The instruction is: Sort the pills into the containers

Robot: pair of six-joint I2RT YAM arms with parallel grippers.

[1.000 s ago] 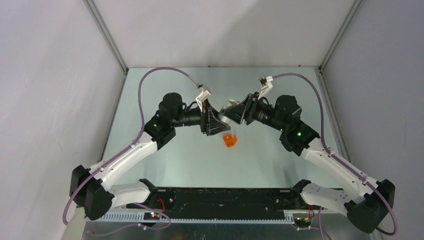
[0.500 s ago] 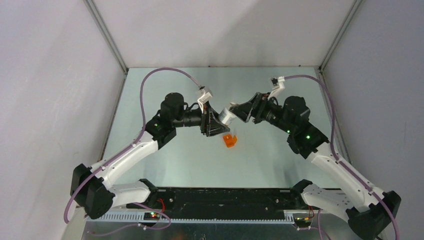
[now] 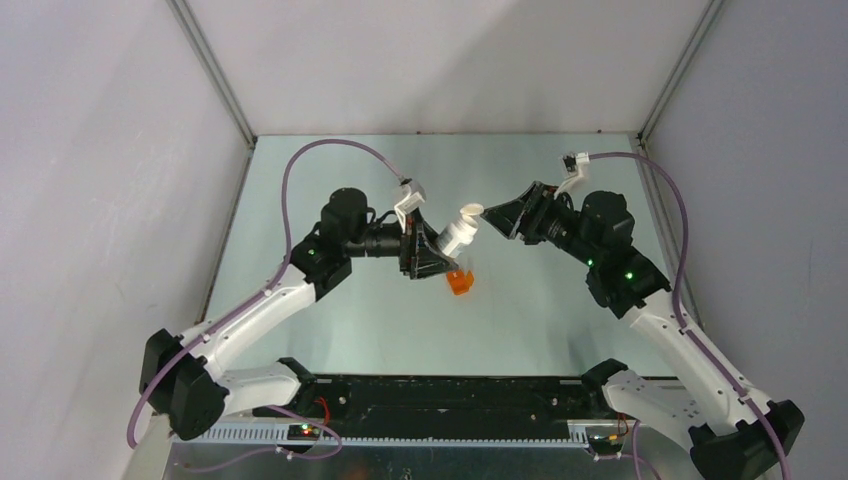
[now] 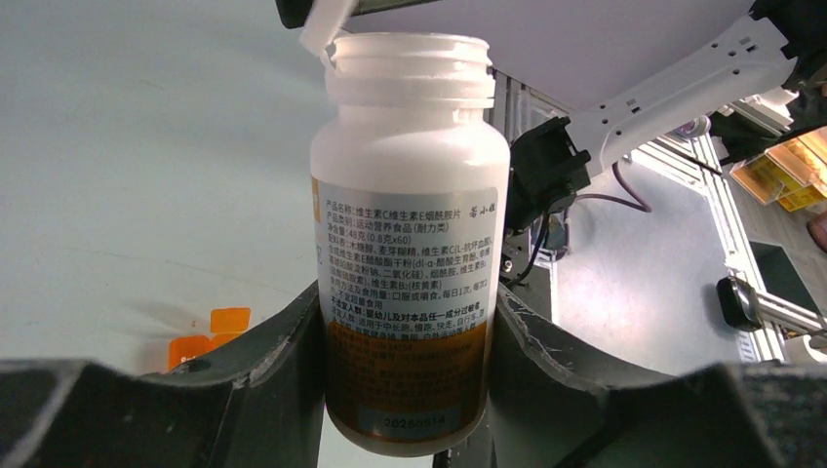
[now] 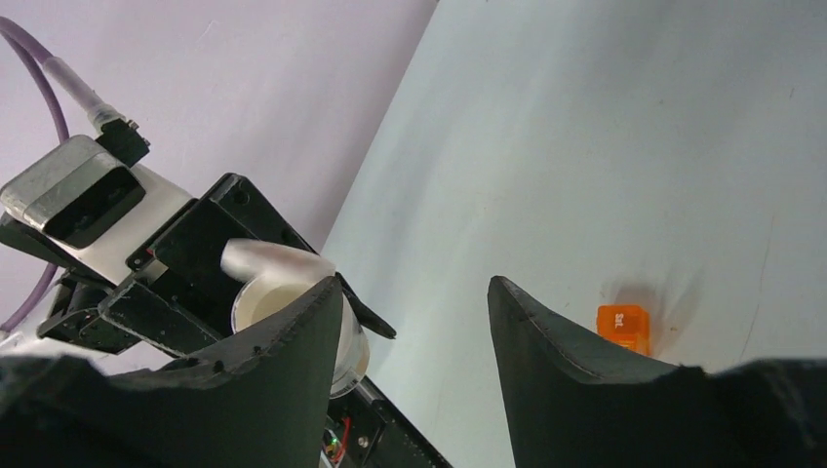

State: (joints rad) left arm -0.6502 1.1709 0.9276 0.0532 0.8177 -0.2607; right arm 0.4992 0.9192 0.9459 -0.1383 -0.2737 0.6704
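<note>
My left gripper (image 3: pixel 437 251) is shut on the white pill bottle (image 3: pixel 458 236) and holds it above the table, tilted up to the right. In the left wrist view the bottle (image 4: pixel 408 244) sits between both fingers, label toward the camera, mouth uncovered, with the white cap (image 4: pixel 322 24) hanging open at its rim. The orange cup (image 3: pixel 460 281) stands on the table just below the bottle. It also shows in the left wrist view (image 4: pixel 210 336) and the right wrist view (image 5: pixel 624 327). My right gripper (image 3: pixel 499 214) is open and empty, right of the bottle's mouth (image 5: pixel 278 304). No pills show.
The grey-green table (image 3: pixel 540 320) is walled at the back and on both sides. A black rail (image 3: pixel 440 395) with the arm bases runs along the near edge. Purple cables arch over both arms.
My right gripper has let go of the bottle's top and drawn back to the right. The cap now hangs open. The left gripper still holds the bottle, tilted about as before.
</note>
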